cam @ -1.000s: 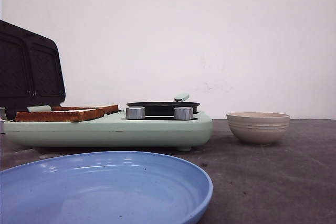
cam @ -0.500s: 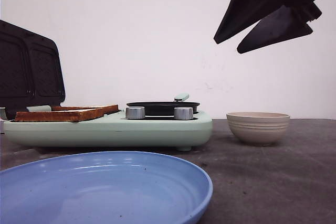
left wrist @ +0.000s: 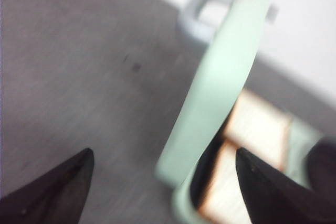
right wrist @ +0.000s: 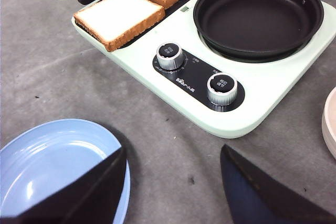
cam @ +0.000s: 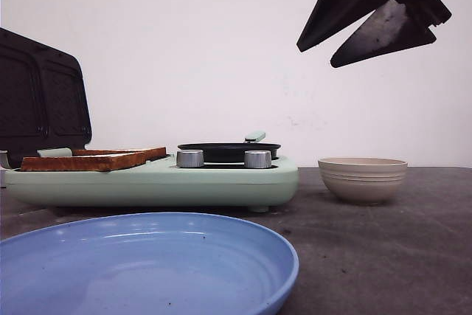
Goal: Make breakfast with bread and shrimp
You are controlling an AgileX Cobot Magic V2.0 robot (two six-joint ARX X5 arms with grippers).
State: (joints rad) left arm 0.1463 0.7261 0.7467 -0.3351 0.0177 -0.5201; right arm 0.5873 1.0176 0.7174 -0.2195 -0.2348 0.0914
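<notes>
Two slices of bread [right wrist: 121,17] lie side by side in the open sandwich tray of the mint-green breakfast maker [right wrist: 262,98]. They show edge-on in the front view [cam: 85,160] and blurred in the left wrist view [left wrist: 260,129]. No shrimp shows anywhere, and the black pan [right wrist: 260,14] is empty. My right gripper [cam: 316,57] hangs open and empty high above the table, right of the pan. In its wrist view the right gripper [right wrist: 173,150] is over bare table in front of the knobs. My left gripper [left wrist: 164,153] is open and empty beside the raised lid [left wrist: 220,77].
A blue plate [cam: 147,263] sits at the front left and also shows in the right wrist view [right wrist: 47,161]. A beige bowl [cam: 363,178] stands right of the appliance, its inside hidden. The black-lined lid [cam: 40,97] stands open at the far left. Two silver knobs [right wrist: 169,55] face front.
My right gripper has come down into the front view from the top edge, open. Over the last half second it has barely shifted. Bread, plate and bowl have not moved.
</notes>
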